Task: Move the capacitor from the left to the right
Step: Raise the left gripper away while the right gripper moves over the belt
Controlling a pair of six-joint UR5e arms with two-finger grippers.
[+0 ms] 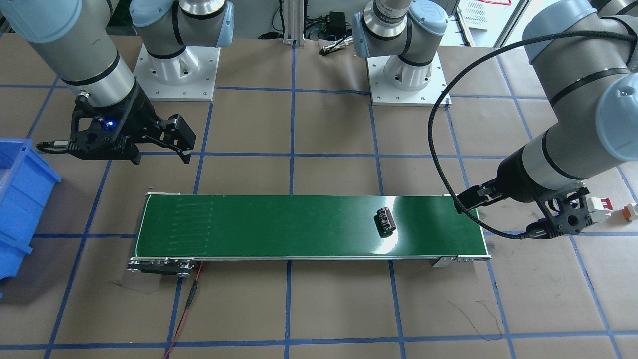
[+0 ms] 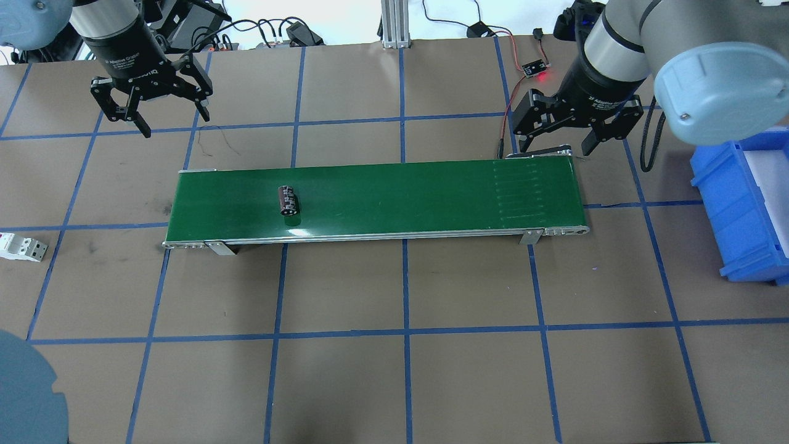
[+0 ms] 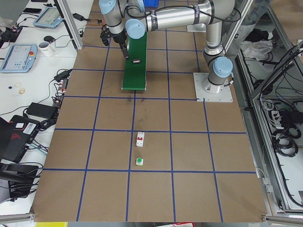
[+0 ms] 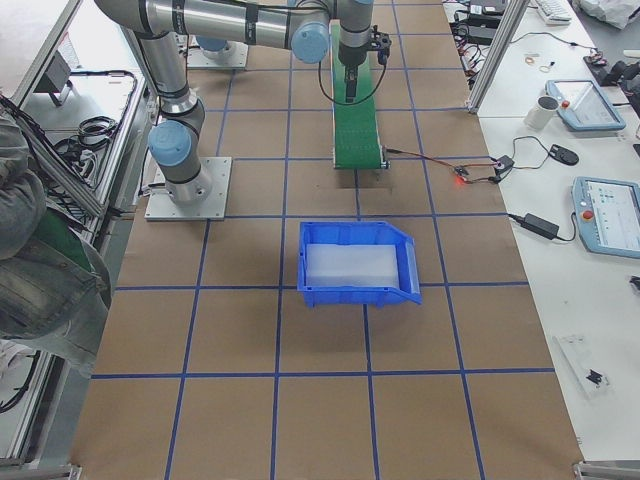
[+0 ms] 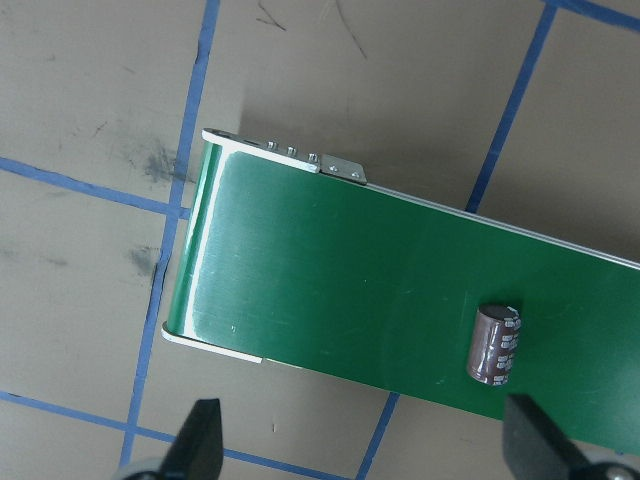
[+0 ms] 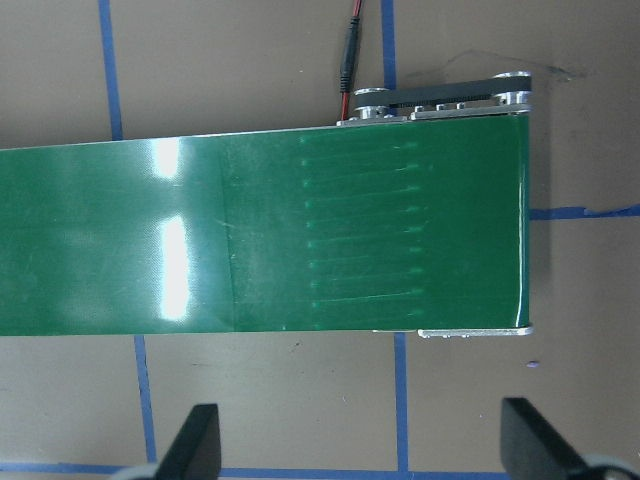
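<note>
**Left gripper** (image 2: 175, 123). The fingers (image 5: 200, 440) are spread wide with nothing between them. They are held above the table, just off one long edge of the belt (image 2: 400, 191).

**Capacitor** (image 5: 497, 344). It is shown lying on its side on the belt, ahead of the left fingertips. It sits off-centre, almost in line with one finger rather than midway between the two, and neither finger touches it. Its axis runs across the belt, at right angles to the line along which the fingers close. A grip across the round body would therefore be possible once the gap was centred over it. The part rests on the belt rather than in a grip. The strip joins the two arms' zones and is presumably meant to carry it, though whether it is running cannot be read from stills.

**Right gripper** (image 2: 555, 147). Its fingers (image 6: 195, 440) are likewise apart and empty. The belt's opposite end lies just ahead of the fingertips, well apart from the capacitor. This is judged to be a waiting post for pick-up, so the transfer is taken as only partly done.

**Bin** (image 2: 709, 185). It stands on the table beyond the right fingers, on the side away from the belt, and is a likely drop point.

**Breaker** (image 2: 21, 246). It lies on the table well outside the left fingers and is not involved in the task.
</note>
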